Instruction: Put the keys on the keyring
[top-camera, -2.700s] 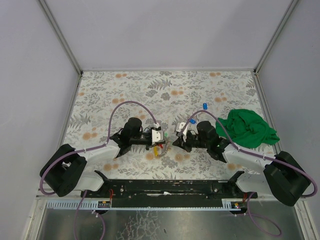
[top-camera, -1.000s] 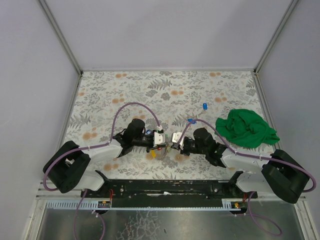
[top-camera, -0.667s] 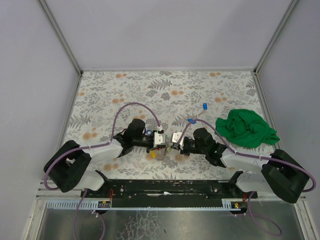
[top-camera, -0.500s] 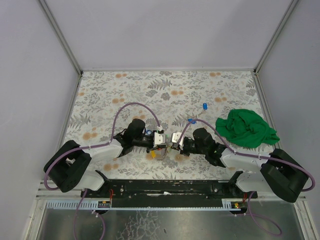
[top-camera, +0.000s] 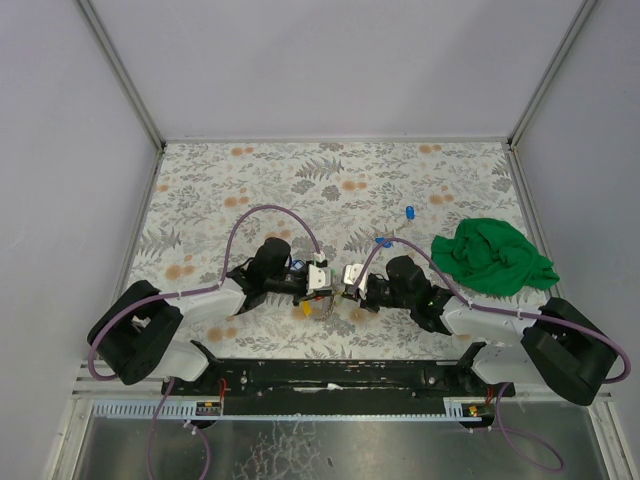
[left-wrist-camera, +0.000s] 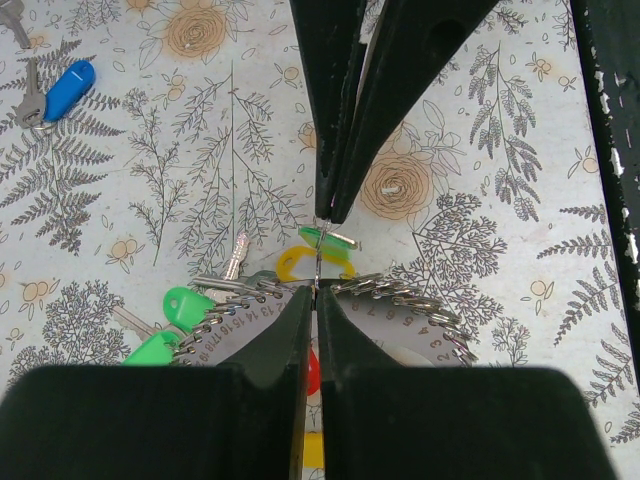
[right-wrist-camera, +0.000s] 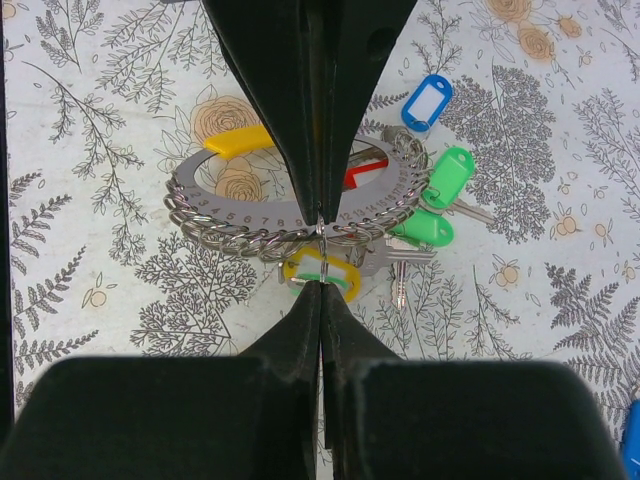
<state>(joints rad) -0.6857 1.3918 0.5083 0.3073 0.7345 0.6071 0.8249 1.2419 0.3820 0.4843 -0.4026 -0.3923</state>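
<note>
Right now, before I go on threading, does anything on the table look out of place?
A blue-tagged key lies loose left of the green cloth, and a second blue key lies nearer the arms. Both are apart from the keyring. Nothing looks spilled or damaged.

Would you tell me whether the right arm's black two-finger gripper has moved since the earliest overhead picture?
Yes: the right gripper shifted left and down in that view, farther from the crumpled green cloth.

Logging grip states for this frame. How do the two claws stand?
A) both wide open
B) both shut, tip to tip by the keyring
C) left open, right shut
B: the left claw and right claw each show fingers pressed together, tips facing beside the keyring.
</note>
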